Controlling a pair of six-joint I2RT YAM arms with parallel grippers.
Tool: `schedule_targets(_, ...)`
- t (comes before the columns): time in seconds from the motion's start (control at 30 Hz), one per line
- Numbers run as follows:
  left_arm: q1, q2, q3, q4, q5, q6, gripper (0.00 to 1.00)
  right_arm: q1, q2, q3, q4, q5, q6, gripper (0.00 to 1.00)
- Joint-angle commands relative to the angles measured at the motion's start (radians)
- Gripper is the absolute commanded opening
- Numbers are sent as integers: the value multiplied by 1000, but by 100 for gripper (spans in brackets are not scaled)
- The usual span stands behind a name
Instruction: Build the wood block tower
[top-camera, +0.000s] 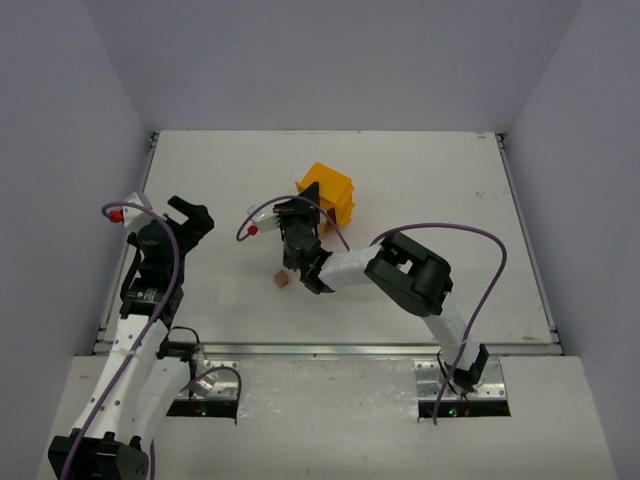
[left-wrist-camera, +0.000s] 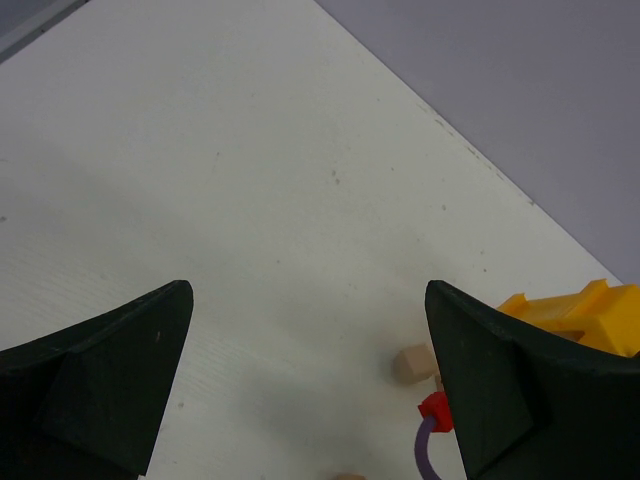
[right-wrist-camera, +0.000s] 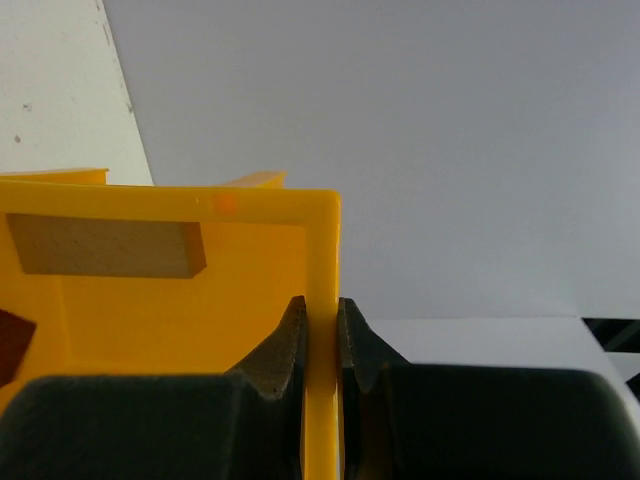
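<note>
My right gripper (right-wrist-camera: 320, 315) is shut on the side wall of the yellow bin (right-wrist-camera: 200, 320) and holds it tipped. Inside the bin a pale tan wood block (right-wrist-camera: 105, 247) lies against the wall, and a reddish-brown block (right-wrist-camera: 12, 340) shows at the left edge. In the top view the bin (top-camera: 330, 192) sits mid-table with the right gripper (top-camera: 308, 218) at its near-left side. A small wood block (top-camera: 283, 280) lies on the table below the gripper. My left gripper (left-wrist-camera: 310, 390) is open and empty above the table; a tan block (left-wrist-camera: 412, 364) lies near its right finger.
The right arm's purple cable with a red clip (left-wrist-camera: 432, 408) hangs near the tan block. The table's raised edges (top-camera: 150, 140) and grey walls surround the white surface. The left gripper (top-camera: 188, 215) hovers at the table's left side.
</note>
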Motion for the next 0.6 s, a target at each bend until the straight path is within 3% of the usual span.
schedule_targets(0.0, 1, -13, 13, 11, -5, -6, 100, 18, -10, 88, 321, 4, -195, 0)
schedule_targets(0.1, 1, -13, 13, 10, -5, -4, 100, 48, -47, 73, 343, 11, -197, 0)
schedule_targets(0.3, 2, -5, 16, 9, -1, -3, 100, 33, -104, 9, 94, 20, 27, 0)
schedule_targets(0.43, 1, -6, 17, 9, 6, -1, 100, 52, -125, -45, 110, 25, 55, 0)
schedule_targets(0.57, 2, -7, 19, 8, 9, -1, 100, -24, -154, -28, 111, 69, 111, 0)
